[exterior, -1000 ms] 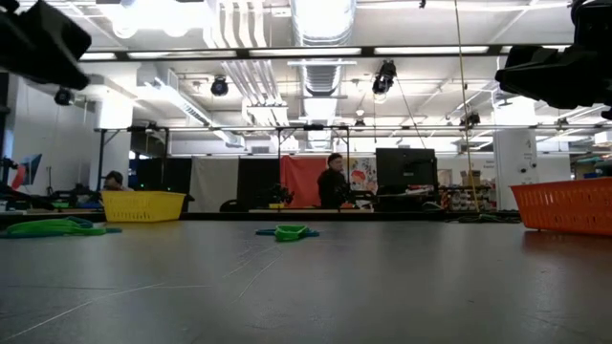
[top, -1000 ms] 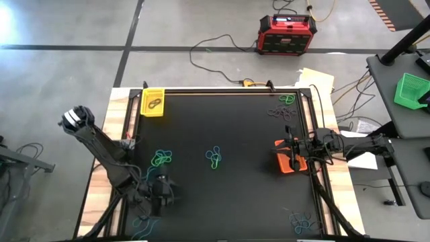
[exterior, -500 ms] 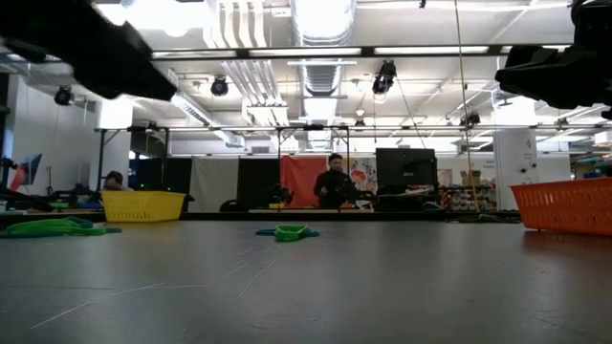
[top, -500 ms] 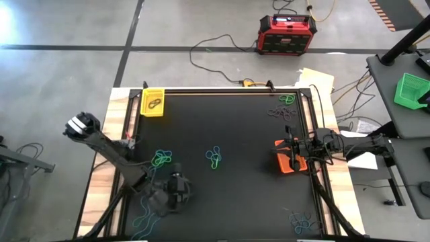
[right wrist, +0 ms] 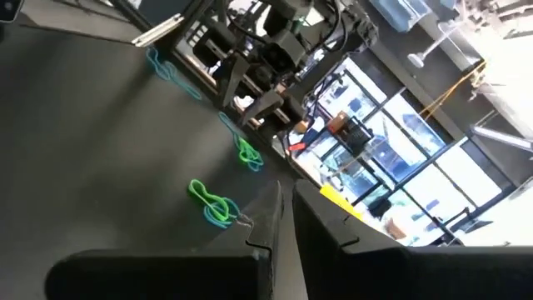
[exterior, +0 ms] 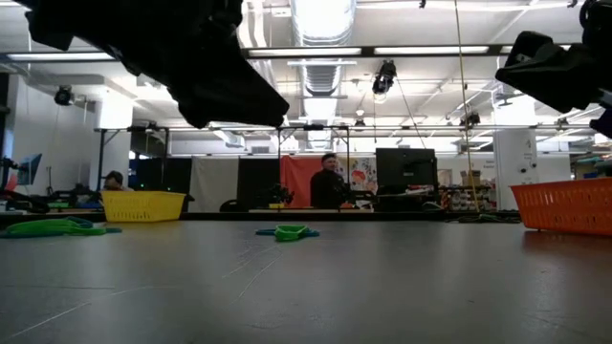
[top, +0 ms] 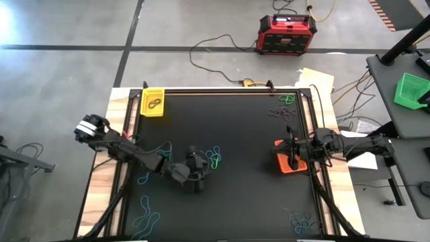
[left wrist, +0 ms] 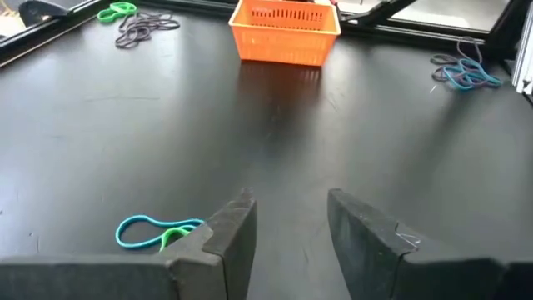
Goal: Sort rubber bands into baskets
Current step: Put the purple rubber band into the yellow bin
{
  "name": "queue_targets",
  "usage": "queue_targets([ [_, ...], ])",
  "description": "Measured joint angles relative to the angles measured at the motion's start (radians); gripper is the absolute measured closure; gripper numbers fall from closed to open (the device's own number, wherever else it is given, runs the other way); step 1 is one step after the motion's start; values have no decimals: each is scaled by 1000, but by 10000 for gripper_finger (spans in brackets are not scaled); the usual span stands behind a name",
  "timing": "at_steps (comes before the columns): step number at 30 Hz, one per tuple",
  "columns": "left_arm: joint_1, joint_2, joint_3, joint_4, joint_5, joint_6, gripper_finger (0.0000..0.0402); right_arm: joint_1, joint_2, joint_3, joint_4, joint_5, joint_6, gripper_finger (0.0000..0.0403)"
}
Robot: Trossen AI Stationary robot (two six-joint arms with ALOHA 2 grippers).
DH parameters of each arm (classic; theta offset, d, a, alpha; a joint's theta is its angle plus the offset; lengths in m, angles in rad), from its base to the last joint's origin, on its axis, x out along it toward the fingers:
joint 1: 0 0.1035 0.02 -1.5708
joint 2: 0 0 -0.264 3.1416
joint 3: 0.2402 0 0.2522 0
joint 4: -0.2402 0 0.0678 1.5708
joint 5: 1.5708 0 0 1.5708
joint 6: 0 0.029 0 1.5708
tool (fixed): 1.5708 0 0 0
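Observation:
My left gripper [top: 199, 172] hovers open over the middle of the black table, just on the near side of a blue and green cluster of rubber bands [top: 213, 158]. In the left wrist view one teal and green band [left wrist: 156, 232] lies beside one finger, outside the gap of the left gripper [left wrist: 291, 229]. My right gripper [top: 291, 152] is shut above the orange basket [top: 285, 161] at the table's right. The yellow basket [top: 153, 102] stands at the far left corner with a dark band inside. The green basket [top: 410, 91] stands on a side table to the right.
Dark purple and green bands [top: 282, 109] lie at the far right corner. Blue bands lie near the front right [top: 302, 221] and blue and green ones near the front left [top: 145, 219]. A red and black box [top: 286, 33] and cables lie on the floor beyond the table.
My left gripper has swung from the table's near left part toward the far edge and the right, turning as it went, up to the middle cluster of bands. My right gripper has stayed over the orange basket.

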Motion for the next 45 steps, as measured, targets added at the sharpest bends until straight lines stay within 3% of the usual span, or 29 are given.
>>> queue_targets([
  [4,1,3,4,-4,0,23,272,0,0,0,0,-1,204,374],
  [11,-5,1,-18,-53,2,35,272,0,-1,0,117,6,897,374],
  [13,-5,1,-29,-55,1,52,272,0,6,2,200,79,991,374],
  [15,-5,1,-36,-54,1,64,272,0,19,34,168,184,1048,374],
  [21,-3,1,-41,-50,-51,77,272,-1,175,231,-187,554,1105,374],
  [29,-2,1,-41,-51,-79,102,272,-41,550,456,-322,699,991,370],
  [34,-2,1,-41,-50,-81,99,272,-195,799,627,-569,670,981,333],
  [39,-2,1,-41,-50,-81,99,272,-382,1009,761,-678,538,943,289],
  [45,-3,1,-41,-48,-73,62,272,-574,1224,899,-742,348,842,286],
])
